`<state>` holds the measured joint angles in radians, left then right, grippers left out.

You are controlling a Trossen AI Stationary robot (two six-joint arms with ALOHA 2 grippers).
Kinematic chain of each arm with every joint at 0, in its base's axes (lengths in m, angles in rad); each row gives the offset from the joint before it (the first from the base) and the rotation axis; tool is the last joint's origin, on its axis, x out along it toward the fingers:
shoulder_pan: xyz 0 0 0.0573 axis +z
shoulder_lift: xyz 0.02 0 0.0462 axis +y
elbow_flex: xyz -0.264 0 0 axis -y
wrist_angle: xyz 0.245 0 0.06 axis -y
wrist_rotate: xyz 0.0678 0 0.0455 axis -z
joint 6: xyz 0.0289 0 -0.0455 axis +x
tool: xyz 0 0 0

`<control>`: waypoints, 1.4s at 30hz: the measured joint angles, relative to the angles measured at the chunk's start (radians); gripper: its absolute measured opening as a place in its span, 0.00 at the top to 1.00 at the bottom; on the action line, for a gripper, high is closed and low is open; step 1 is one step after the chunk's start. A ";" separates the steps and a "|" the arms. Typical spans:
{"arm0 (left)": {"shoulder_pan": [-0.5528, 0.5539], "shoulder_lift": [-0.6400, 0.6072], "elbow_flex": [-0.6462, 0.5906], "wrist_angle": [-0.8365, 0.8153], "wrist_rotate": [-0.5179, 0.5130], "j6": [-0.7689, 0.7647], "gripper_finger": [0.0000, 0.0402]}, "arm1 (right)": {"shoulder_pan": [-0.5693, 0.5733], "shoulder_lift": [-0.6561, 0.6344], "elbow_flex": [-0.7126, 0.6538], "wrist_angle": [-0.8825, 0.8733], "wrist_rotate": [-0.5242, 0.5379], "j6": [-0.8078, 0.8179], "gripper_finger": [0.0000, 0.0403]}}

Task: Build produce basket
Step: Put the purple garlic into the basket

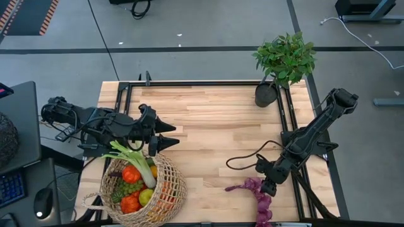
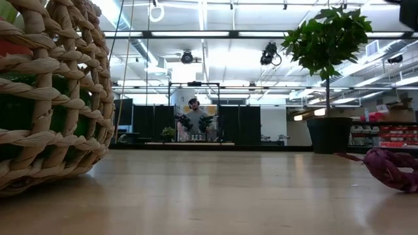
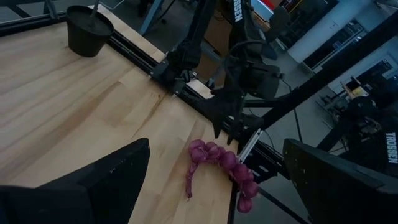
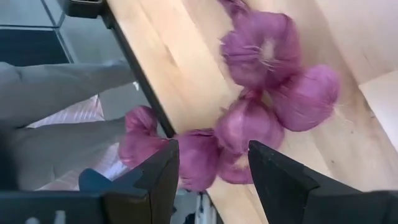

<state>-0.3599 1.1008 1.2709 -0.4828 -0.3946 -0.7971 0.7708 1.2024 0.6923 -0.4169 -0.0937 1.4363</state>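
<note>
Purple onions [image 1: 260,197] overhanging table [image 1: 214,132] edge

I read the table [image 1: 214,126] as pale, smooth wood planks with a soft satin sheen in my low view, framed by matt black metal rails [image 1: 285,120]. The basket [image 1: 167,195] near left is coarse tan wicker, rough and open-woven. The purple onions [image 4: 249,124] look like matt, slightly fibrous balls. The plant pot [image 3: 89,30] far right looks like matt black plastic to me. The right gripper's fingers [image 4: 283,180] look like matt dark plastic.
</note>
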 joint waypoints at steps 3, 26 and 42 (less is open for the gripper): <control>-0.001 0.000 0.000 0.000 0.000 0.000 0.07 | 0.002 0.042 0.095 -0.066 0.024 -0.046 0.51; -0.004 0.000 0.000 0.000 0.059 0.053 0.07 | 0.057 0.492 0.484 -0.533 -0.026 0.170 0.29; -0.004 0.000 0.000 -0.010 0.142 0.085 0.07 | 0.071 0.561 0.484 -0.445 -0.034 0.430 0.13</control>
<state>-0.3641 1.1007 1.2705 -0.4927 -0.2527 -0.7124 0.8421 1.7635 1.1767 -0.8623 -0.1276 1.8660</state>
